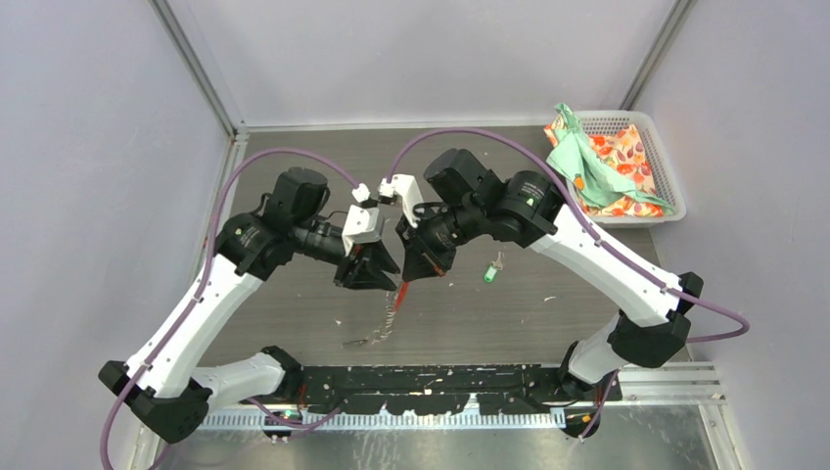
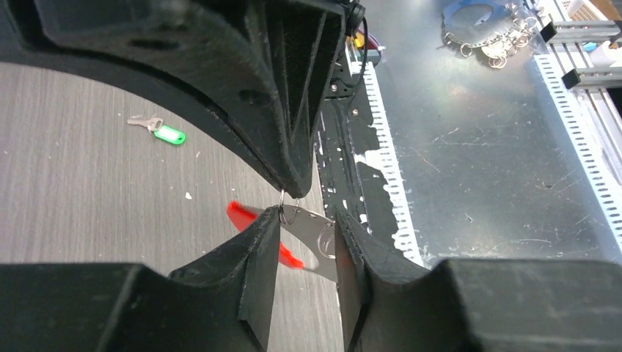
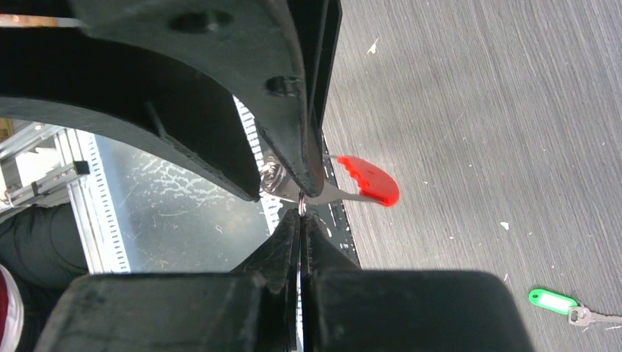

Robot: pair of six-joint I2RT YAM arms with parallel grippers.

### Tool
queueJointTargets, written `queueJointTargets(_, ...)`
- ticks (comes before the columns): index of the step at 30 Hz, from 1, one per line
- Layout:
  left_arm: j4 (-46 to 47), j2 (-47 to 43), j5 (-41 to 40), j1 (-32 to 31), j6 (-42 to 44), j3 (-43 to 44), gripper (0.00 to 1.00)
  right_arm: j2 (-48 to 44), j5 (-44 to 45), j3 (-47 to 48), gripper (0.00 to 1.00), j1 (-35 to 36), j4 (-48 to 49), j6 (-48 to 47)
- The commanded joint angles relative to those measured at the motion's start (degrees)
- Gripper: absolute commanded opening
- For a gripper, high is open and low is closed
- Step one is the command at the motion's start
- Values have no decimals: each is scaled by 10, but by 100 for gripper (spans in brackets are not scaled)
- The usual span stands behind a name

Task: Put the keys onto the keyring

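**Finding 1.** The two arms meet above the middle of the dark wood-grain table (image 1: 548, 313), their tips nearly touching. Judgement: this lets the keyring be worked in the air rather than on the surface.

**Finding 2.** The right gripper (image 3: 301, 218) is pressed fully together on a thin wire ring (image 2: 282, 196). The ring sits at the top of the keyring (image 1: 391, 315), a grey chain-like metal loop with an elongated red plastic tab (image 3: 370, 181). Held at that one point, the tab juts sideways just beyond the fingers. The chain hangs down, and in the overhead view its lower end appears to reach the table. Judgement: the pinch fixes the ring as a steady target.

**Finding 3.** The left gripper (image 2: 306, 226) stands partly spread. A flat silver metal piece (image 2: 317, 240) spans the gap, its upper corner at the wire ring. Whether the pads bear on it or merely flank it cannot be told. It is the metal body of the red-tabbed keyring. No black tag can be made out.

**Finding 4.** The small silver key with the bright-green plastic tag (image 1: 492, 270) lies flat on the table on the right arm's side, apart from both grippers. Judgement: it is not yet threaded.

**Finding 5.** A white mesh basket (image 1: 670, 191) holding patterned cloth (image 1: 587, 162) sits at the far right corner, well apart from the work.
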Motion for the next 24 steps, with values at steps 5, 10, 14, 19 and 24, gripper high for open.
queueJointTargets(5, 49, -19, 12, -6, -32, 5, 39, -5, -4, -1, 1, 2, -3, 4)
queueJointTargets(10, 104, -29, -4, -6, -60, -26, 26, -2, -8, 3, 1, 5, 1, 7)
queueJointTargets(14, 50, -19, 12, -6, -11, -19, 20, -2, -11, 4, 1, 6, 4, 12)
queueJointTargets(19, 16, -13, 5, -10, 28, -15, 19, 7, -16, 11, 1, 6, 5, 15)
queueJointTargets(24, -19, -5, -22, -19, 72, -7, 1, 21, -13, 25, 1, 8, -5, 18)
